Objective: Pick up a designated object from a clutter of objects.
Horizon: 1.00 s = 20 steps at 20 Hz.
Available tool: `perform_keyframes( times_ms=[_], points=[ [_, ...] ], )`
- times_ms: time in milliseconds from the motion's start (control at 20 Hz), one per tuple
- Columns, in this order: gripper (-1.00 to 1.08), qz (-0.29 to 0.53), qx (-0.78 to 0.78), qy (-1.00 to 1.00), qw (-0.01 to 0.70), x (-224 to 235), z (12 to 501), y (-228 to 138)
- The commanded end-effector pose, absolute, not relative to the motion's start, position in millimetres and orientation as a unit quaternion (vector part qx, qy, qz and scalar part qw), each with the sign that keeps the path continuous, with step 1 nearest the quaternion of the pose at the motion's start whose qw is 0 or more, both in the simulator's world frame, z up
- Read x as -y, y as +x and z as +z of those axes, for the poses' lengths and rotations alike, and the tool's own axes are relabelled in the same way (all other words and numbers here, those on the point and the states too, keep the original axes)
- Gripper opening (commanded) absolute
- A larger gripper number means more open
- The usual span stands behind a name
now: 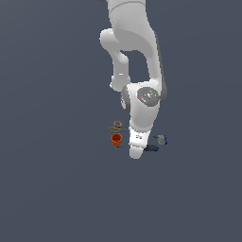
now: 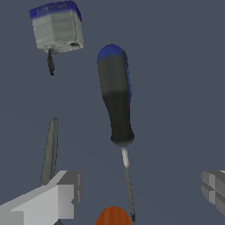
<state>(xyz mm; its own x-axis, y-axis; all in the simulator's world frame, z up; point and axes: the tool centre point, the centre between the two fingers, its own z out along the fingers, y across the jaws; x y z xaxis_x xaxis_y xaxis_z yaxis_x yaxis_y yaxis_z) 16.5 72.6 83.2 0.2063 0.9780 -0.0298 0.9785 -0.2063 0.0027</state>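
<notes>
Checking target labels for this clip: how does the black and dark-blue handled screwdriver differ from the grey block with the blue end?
The black and dark-blue handled screwdriver is long and slim, while the grey block with the blue end is short and boxy. The screwdriver's handle is mostly black with a blue cap; the block is mostly pale grey. The screwdriver ends in a thin grey shaft; the block has only a short dark stub beside it. Both lie on the dark floor, and neither is held.

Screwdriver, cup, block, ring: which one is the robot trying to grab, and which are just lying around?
For the job:
- screwdriver
- gripper, open above it

Just lying about:
- orange cup
- grey-and-blue block
- tan ring
- thin grey rod
</notes>
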Motion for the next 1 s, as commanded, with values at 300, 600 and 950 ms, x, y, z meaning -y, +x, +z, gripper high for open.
perform_keyframes(
  times_ms=[300, 600, 950],
  points=[
    [1.00, -0.001, -0.674, 0.738, 0.001, -86, 66, 12],
    [1.00, -0.001, -0.675, 0.737, 0.000, -86, 65, 12],
    [1.00, -0.001, -0.677, 0.736, 0.000, -86, 40, 11]
  ],
)
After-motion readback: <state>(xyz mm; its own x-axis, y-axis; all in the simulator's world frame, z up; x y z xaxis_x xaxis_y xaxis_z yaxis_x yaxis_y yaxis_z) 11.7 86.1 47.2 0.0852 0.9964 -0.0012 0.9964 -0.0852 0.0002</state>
